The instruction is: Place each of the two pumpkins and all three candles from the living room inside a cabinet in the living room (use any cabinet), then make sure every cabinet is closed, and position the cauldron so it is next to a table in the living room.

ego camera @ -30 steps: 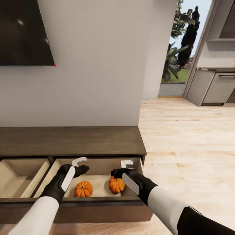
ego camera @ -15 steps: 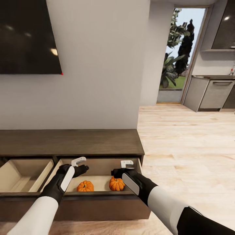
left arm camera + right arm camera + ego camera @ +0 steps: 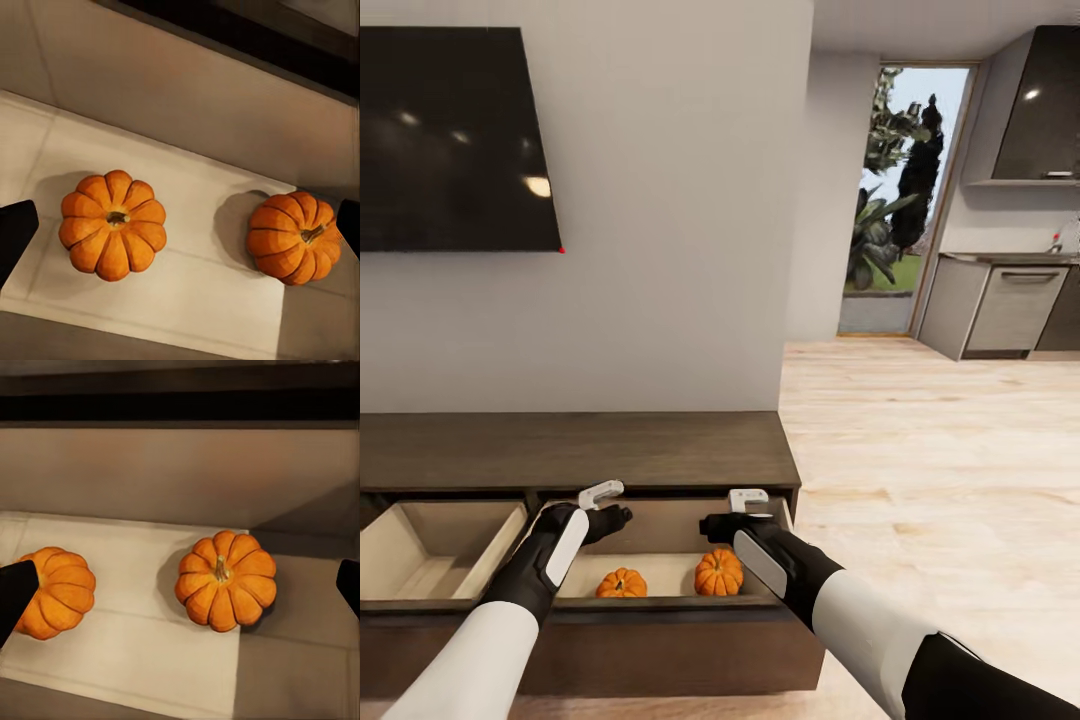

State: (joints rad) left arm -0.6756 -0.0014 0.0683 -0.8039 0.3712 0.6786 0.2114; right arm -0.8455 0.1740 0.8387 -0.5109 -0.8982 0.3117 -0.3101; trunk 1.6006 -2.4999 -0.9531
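Right tool [image 3: 743,505] open, seemingly above right pumpkin [image 3: 718,573].

Bright, sharp renders; pumpkins [image 3: 113,225] cast soft shadows.

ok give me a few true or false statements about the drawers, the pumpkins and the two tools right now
1. Both small orange ribbed pumpkins, one and the other, lie in the same open drawer of the long dark brown wood cabinet. True.
2. The right tool is shut on a pumpkin. False: it is open, holding nothing.
3. The two pumpkins touch. False: pale drawer floor shows between them.
4. The left tool hangs open above the drawer. True.
5. The neighbouring drawer is closed. False: it stands open.
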